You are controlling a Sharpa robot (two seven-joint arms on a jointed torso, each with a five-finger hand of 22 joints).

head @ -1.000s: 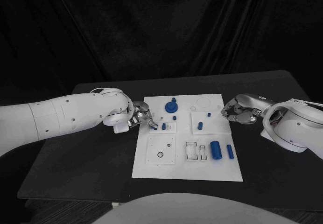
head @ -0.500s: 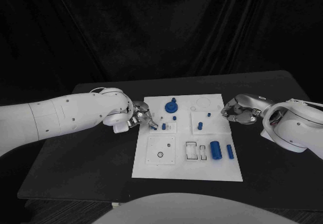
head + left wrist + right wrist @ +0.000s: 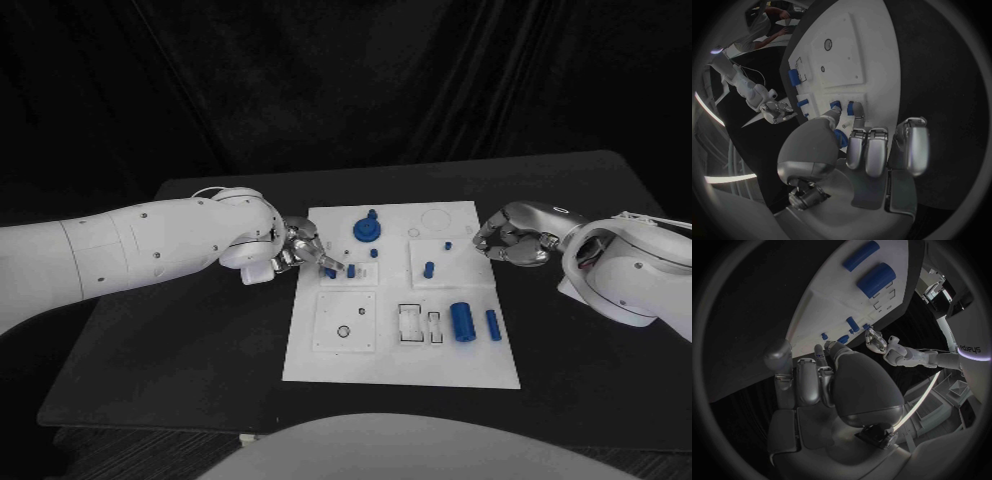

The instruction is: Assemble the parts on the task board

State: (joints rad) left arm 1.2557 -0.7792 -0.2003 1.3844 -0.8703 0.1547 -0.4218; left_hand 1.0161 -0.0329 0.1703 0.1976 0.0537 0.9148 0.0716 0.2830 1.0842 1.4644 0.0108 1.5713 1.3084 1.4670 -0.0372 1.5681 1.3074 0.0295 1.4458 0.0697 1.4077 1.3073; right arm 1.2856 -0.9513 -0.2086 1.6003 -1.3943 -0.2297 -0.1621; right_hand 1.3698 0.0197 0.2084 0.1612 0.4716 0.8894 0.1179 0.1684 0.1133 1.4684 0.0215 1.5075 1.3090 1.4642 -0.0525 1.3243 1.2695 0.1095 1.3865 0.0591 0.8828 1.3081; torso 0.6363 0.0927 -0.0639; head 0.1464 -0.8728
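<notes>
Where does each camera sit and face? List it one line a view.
Head view: on the head, looking down at the task board; both arms show.
Left wrist view: behind the left hand, facing the board.
Right wrist view: behind the right hand, facing the board's edge.
Shared: the board's large blue cylinder.

Black table (image 3: 188,330) carries the task board (image 3: 433,365) (white).

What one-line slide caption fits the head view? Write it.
Both hands, left hand and right hand, flank the white task board dotted with blue parts.
</notes>
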